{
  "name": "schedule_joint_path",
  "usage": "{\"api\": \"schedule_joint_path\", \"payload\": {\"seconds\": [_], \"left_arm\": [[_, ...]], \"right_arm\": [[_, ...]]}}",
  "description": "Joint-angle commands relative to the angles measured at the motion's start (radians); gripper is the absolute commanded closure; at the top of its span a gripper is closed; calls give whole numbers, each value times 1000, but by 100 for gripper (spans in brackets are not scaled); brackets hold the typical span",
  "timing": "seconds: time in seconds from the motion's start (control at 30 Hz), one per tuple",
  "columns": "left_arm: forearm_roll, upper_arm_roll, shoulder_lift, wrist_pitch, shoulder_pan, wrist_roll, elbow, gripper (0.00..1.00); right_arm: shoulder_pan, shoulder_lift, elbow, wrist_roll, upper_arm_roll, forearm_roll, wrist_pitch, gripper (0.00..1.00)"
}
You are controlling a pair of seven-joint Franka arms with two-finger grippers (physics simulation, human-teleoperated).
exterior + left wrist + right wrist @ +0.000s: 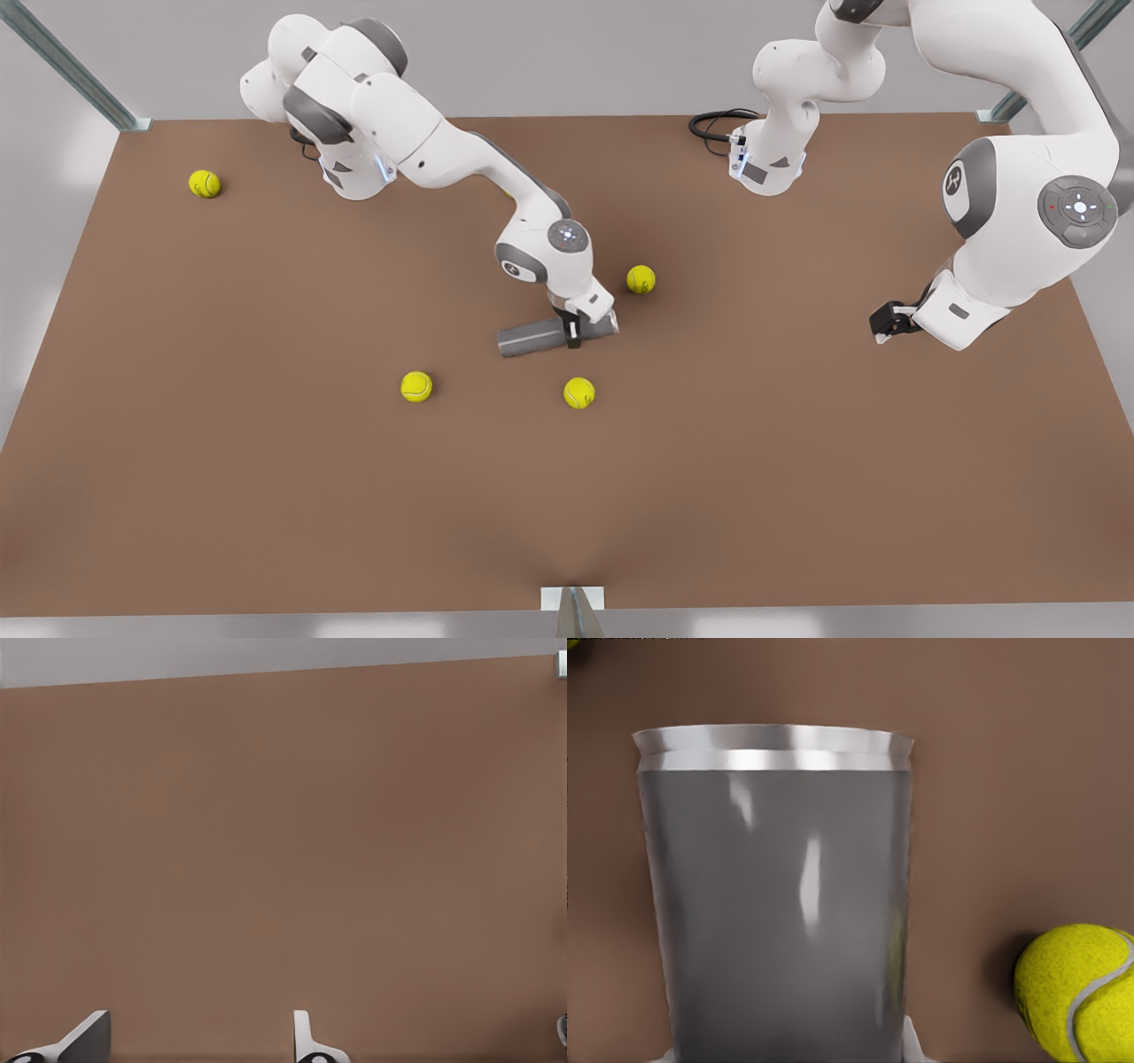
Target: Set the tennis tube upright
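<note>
The grey tennis tube (536, 338) is held tilted over the brown table (266, 496), its rimmed end raised, near the middle. My right gripper (574, 333) reaches down over the end of the tube nearer the front view's right, one finger on each side, shut on it. In the right wrist view the tube (775, 904) runs away from the camera to its bright rim, and the fingertips (911, 1041) press its sides. My left gripper (886, 321) waits open, apart at the front view's right, over bare table; its fingertips (306, 1041) have nothing between them.
Several yellow-green tennis balls lie around: one (640, 279) just beyond the tube, one (578, 392) and another (416, 386) in front of it, one (205, 183) far back left. A ball (1079, 992) sits beside the tube in the right wrist view. A black cable (713, 124) coils at the back.
</note>
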Motion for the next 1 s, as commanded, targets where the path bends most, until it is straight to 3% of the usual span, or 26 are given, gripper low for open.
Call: {"api": "schedule_joint_path", "payload": {"seconds": [0.0,0.1,0.17,0.2,0.23,0.4,0.57,0.6,0.67,0.7,0.73,0.77,0.83,0.87,0.97], "left_arm": [[1,0,-1,-1,0,-5,0,0],[1,0,-1,-1,0,-5,0,0],[1,0,0,-1,0,-6,0,0],[1,0,0,-1,0,-6,0,0],[1,0,-1,-1,0,-6,0,0],[1,-1,0,-1,0,-8,0,0],[-1,-1,-1,-3,-2,-10,0,0],[1,-3,-1,-3,-2,-17,0,0],[-1,-3,-1,-3,-6,-20,0,0],[-1,-3,-1,-3,-6,-20,-1,0],[-1,-3,-1,-3,-6,-28,-1,0],[-1,-3,-3,-7,-22,-57,-1,0],[-16,-12,-23,-38,-84,-406,-3,0],[-59,-12,-21,-38,-146,-787,-3,0],[-99,-10,68,45,-336,-1370,4,0]], "right_arm": [[14,2,0,123,-17,32,5,30],[27,12,5,171,-32,34,6,30],[27,14,9,171,-46,64,14,24],[29,15,9,169,-48,63,16,9],[27,14,9,168,-49,63,16,0],[29,-17,5,166,-49,63,8,0],[40,-280,0,166,-74,247,-208,0],[-66,-386,9,169,-86,305,-346,0],[-385,-541,31,215,-86,323,-429,0],[-477,-604,52,421,-87,396,-599,0],[-559,-603,139,505,-115,402,-849,0],[-640,-604,212,507,-199,396,-894,0],[-669,-598,256,513,-249,394,-877,0],[-672,-575,264,502,-249,393,-879,0],[-686,-558,276,510,-259,391,-880,0]]}}
